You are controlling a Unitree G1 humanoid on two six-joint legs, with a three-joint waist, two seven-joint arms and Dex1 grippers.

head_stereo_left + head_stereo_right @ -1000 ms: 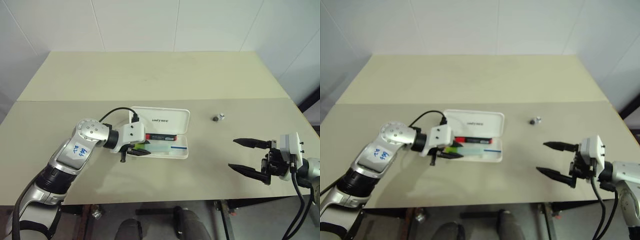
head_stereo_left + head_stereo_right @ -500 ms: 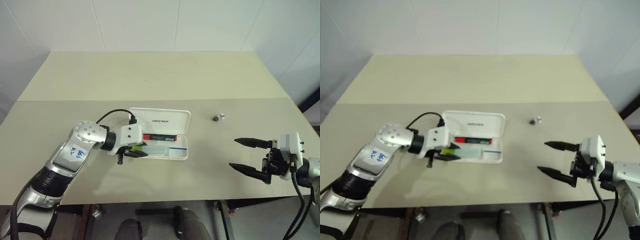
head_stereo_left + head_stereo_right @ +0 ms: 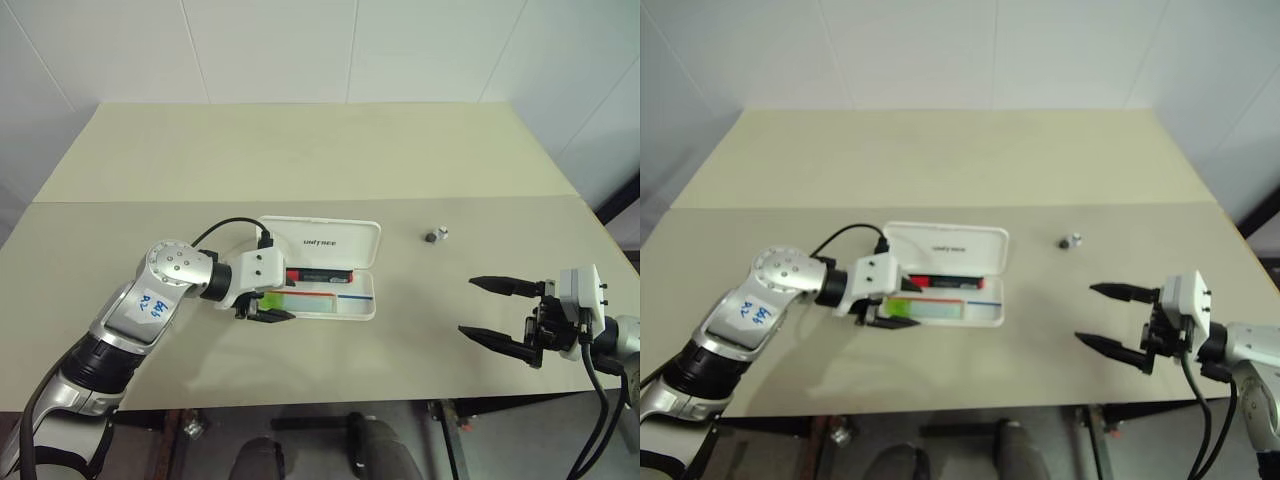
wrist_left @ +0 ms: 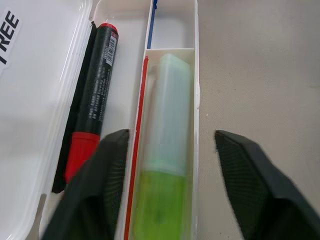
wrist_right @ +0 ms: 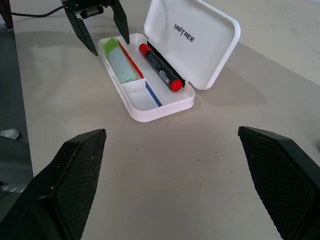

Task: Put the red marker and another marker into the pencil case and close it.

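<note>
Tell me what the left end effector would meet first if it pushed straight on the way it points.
Probably the light-green marker lying in the pencil case tray, right between the open left end effector fingers; depth is uncertain.

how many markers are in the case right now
2. The red marker lies in the pencil case tray beside the open lid. The green marker lies in the front compartment, on the other side of the red stripe. None seem hidden.
</note>
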